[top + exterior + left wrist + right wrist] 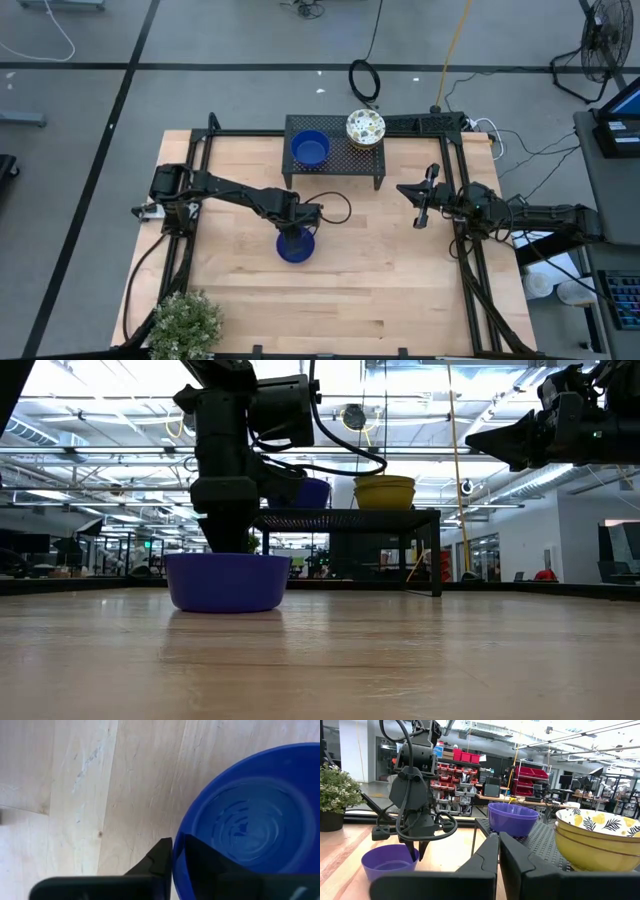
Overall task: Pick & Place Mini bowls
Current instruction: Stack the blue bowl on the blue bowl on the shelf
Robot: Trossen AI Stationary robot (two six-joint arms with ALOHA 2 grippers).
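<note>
One blue mini bowl [295, 248] stands on the wooden table near its middle, and it also shows in the low view [226, 582]. My left gripper [297, 232] hangs straight down over that bowl's far rim and is shut on it. Another blue bowl [310, 150] and a stack of floral bowls [365, 128], yellow outside, rest on a black mesh rack [340, 165] at the table's far side. My right gripper [402, 188] hovers shut and empty above the table's right part, level with the rack. My left gripper [177, 842] pinches the blue bowl's rim [178, 870] on its far side, one finger [200, 860] inside the bowl and one [157, 862] outside. The fingers come from above, pointing down. The bowl stands upright with its base [226, 606] on the table.
A potted plant [185, 325] stands at the table's near left corner. Black frame rails [470, 280] run along the table's left and right sides. Bare wood [380, 270] lies near and right of the blue bowl.
</note>
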